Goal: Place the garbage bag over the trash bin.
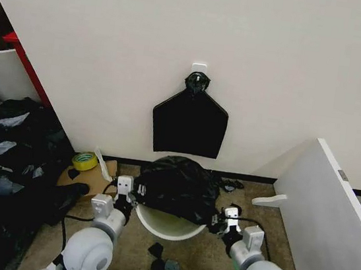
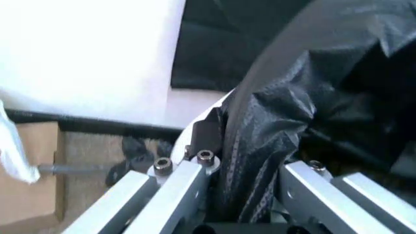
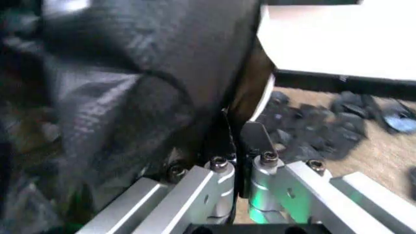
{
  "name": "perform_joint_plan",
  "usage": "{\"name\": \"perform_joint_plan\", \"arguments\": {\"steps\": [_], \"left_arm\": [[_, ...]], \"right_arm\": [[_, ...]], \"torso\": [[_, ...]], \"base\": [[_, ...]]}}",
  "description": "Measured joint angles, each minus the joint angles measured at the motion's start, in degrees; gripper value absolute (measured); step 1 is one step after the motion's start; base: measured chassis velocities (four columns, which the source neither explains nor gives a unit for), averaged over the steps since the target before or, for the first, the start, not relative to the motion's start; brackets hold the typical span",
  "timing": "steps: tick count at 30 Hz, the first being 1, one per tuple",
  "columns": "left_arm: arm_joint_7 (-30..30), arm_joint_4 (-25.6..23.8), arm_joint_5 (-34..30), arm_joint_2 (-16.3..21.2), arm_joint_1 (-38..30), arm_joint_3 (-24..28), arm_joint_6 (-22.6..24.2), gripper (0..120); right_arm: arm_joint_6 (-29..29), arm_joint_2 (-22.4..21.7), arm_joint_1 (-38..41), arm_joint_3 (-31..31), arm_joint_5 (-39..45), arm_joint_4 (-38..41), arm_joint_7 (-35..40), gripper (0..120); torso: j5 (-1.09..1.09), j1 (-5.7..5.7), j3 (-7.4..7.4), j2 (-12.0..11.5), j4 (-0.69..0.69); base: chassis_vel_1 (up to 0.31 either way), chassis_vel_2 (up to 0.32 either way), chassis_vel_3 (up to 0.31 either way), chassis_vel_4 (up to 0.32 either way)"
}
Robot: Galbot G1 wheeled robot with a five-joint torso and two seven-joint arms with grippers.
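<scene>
Trash bin [image 1: 167, 225] on the floor by the wall, cream rim showing on the near side. Black garbage bag [image 1: 177, 186] bunched over its far part, covering most of the opening. Left hand [image 1: 124, 197] at the bin's left rim, fingers [image 2: 195, 165] spread with bag film between them; whether it pinches, cannot tell. Right hand [image 1: 221, 221] at the right rim, fingers [image 3: 224, 170] closed on the bag's edge. Another black bag [image 1: 190, 119] hangs from a wall hook above. Tape roll [image 1: 84, 160] on cardboard to the left.

Even, soft light on the wall [image 1: 277, 54] (no glare); dim left of it; both wrist views blurred close up
</scene>
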Motion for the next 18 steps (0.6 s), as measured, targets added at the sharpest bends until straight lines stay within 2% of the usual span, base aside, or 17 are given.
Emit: {"name": "perform_joint_plan", "arguments": {"steps": [7,12,13,18], "left_arm": [[-0.05,0.03,-0.3,-0.66,-0.21,0.47,0.04,1],[-0.06,1.42,0.41,-1.12,-0.76,1.1,-0.06,1],[-0.06,1.42,0.41,-1.12,-0.76,1.1,-0.06,1],[-0.05,2.82,0.99,-1.34,-1.67,0.58,0.09,1]], "right_arm": [[6.5,0.84,-0.13,-0.82,-12.58,-3.44,-3.8,0],[12.34,-0.15,-0.52,0.95,-14.53,-3.59,-3.84,22],[12.34,-0.15,-0.52,0.95,-14.53,-3.59,-3.84,22],[18.73,-5.3,-0.43,2.02,-15.06,-4.83,-6.09,45]], "torso": [[0.0,0.0,0.01,0.0,0.0],[0.0,0.0,0.01,0.0,0.0],[0.0,0.0,0.01,0.0,0.0],[0.01,0.0,0.01,0.0,0.01]], "base": [[0.0,0.0,0.0,0.0],[0.0,0.0,0.0,0.0],[0.0,0.0,0.0,0.0],[0.0,0.0,0.0,0.0]]}}
